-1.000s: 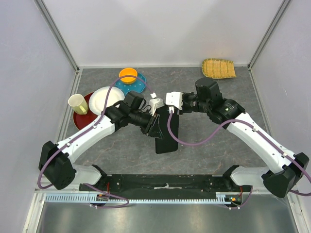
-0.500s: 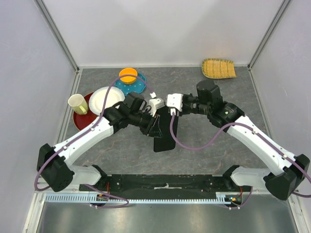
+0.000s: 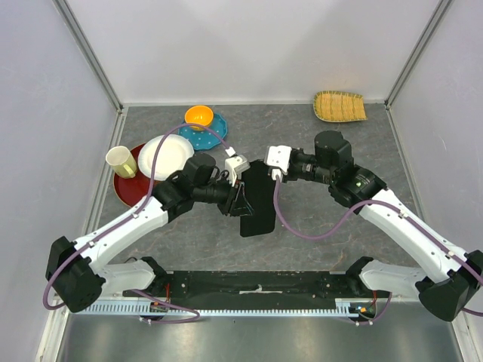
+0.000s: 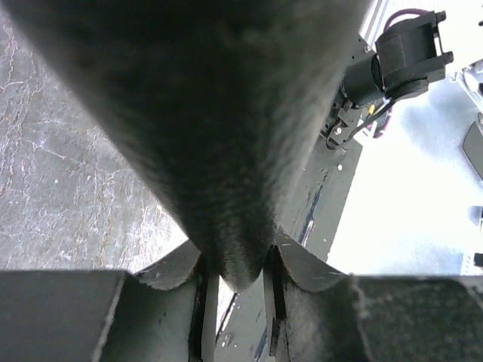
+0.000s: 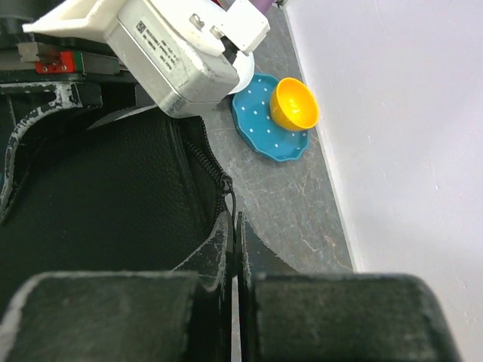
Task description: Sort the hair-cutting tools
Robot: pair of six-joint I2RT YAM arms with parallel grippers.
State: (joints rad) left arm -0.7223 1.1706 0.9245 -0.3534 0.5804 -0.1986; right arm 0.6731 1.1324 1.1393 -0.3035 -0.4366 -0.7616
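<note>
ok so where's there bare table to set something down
Bare table: at the back between the teal plate and the woven tray, and on the near side of the black case. Crowded: the left rear, with the red plate, cup and white plate, and the middle, where the left hand and right hand grip the case.

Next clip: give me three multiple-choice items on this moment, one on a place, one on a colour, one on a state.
1. The orange bowl sits on: A a teal plate; B a shelf; C a tray.
2. The cup is: A blue; B pale yellow; C black.
3. The right pincer is: A wide open; B shut on the case; C holding scissors.
Answers: A, seen on that plate from above; B, its colour shows from above; B, its wrist view shows it closed on the zip edge.
</note>
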